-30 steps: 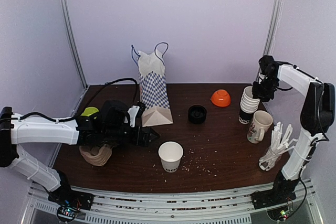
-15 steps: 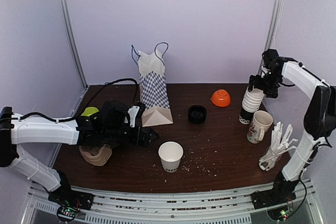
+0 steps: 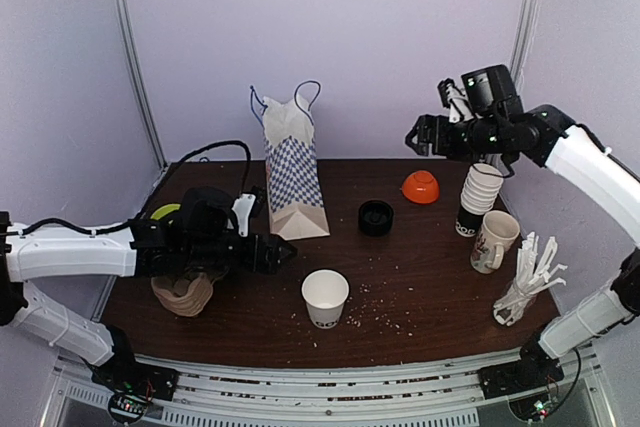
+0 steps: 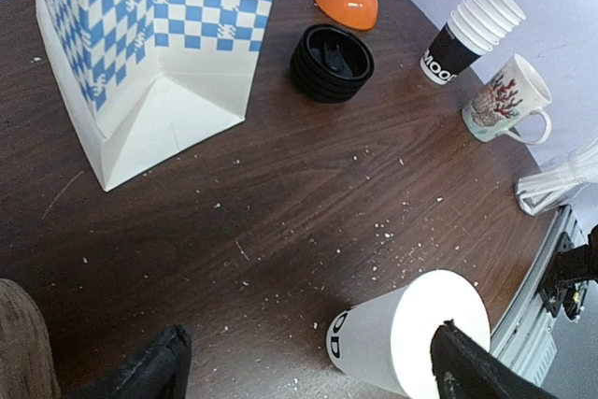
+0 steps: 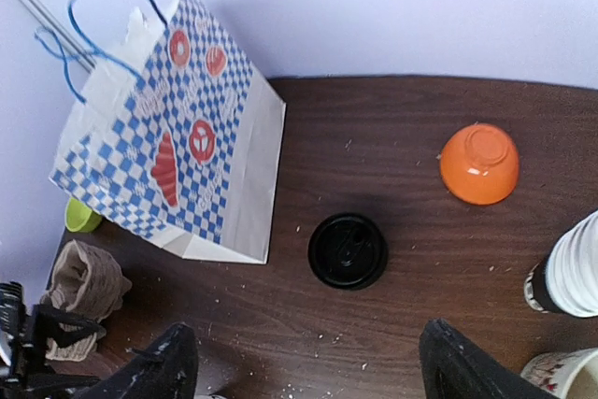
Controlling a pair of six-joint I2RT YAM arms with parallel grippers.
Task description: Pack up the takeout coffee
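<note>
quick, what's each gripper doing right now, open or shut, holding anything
Left gripper: open, holding nothing.
Right gripper: open, holding nothing.

The dark table [image 3: 420,277] carries a checked bag [image 3: 292,172], black lid [image 3: 376,217], orange bowl [image 3: 421,186], cup stack [image 3: 477,197], mug [image 3: 494,240] and open paper cup [image 3: 325,297].
</note>
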